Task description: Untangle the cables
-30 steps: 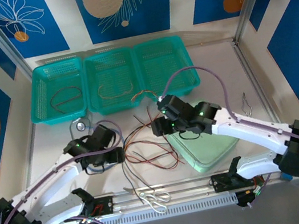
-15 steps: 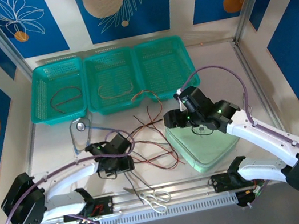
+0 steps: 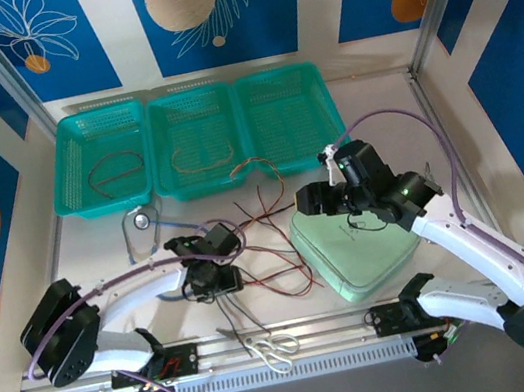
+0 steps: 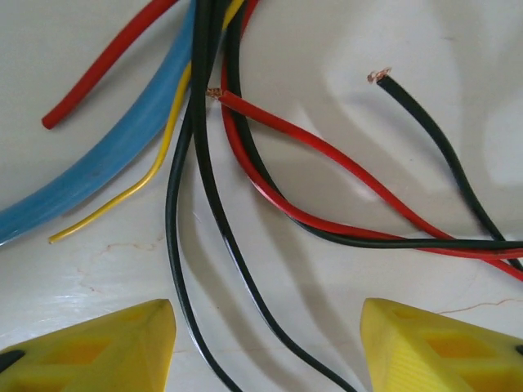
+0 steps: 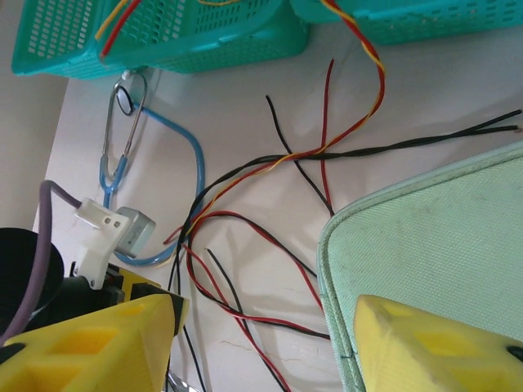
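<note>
Room: cables [image 3: 263, 249] lie in a loose tangle on the table [image 3: 78, 249], hemmed in by the baskets [image 3: 191, 91] at the far side, the green pad [image 3: 369, 253] on the right and the near rail, where the scissors [image 3: 270, 347] lie. Stethoscope [image 3: 141, 223] sits just left of the tangle, its blue tube crossing under the wires. Bare tabletop left of the stethoscope and right of the pad, save for a small metal tool there, up to the upright frame post. One twisted red-yellow strand runs up over the basket fronts; loose loops lie in the left and middle baskets.

Since a second ago: left arm has swung right and stretched out, wrist now at the tangle's left edge. Right arm has pulled back and right, off the tangle.

Pose: left gripper [image 4: 270, 351] low over the table, jaws apart, two black wires running through the gap, nothing pinched. Right gripper [image 5: 265, 343] held high over the pad's far-left corner, jaws apart, holding nothing.
</note>
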Robot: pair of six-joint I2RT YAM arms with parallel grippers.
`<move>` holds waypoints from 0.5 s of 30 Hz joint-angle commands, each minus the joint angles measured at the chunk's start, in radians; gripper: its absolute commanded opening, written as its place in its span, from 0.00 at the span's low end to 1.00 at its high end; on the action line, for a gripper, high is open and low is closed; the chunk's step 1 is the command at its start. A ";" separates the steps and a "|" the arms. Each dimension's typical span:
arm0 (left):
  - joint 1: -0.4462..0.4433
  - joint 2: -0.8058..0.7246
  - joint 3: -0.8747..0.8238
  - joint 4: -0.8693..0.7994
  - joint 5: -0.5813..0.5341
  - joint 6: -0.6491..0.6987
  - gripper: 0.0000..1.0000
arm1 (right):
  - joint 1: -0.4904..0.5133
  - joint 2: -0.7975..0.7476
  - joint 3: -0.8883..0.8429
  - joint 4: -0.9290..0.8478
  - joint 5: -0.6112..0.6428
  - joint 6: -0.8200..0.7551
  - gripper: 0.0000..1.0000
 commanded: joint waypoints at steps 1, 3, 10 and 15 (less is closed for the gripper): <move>0.007 0.004 -0.011 -0.068 0.033 -0.002 0.62 | -0.033 -0.015 0.048 -0.042 -0.068 -0.035 0.60; 0.007 -0.028 -0.056 -0.008 0.047 -0.022 0.62 | -0.053 -0.009 0.059 -0.046 -0.091 -0.041 0.60; 0.047 0.005 -0.056 -0.008 0.050 -0.003 0.62 | -0.065 0.009 0.100 -0.079 -0.106 -0.048 0.60; 0.068 0.083 -0.023 0.016 0.076 0.029 0.59 | -0.075 0.003 0.151 -0.149 -0.095 -0.067 0.60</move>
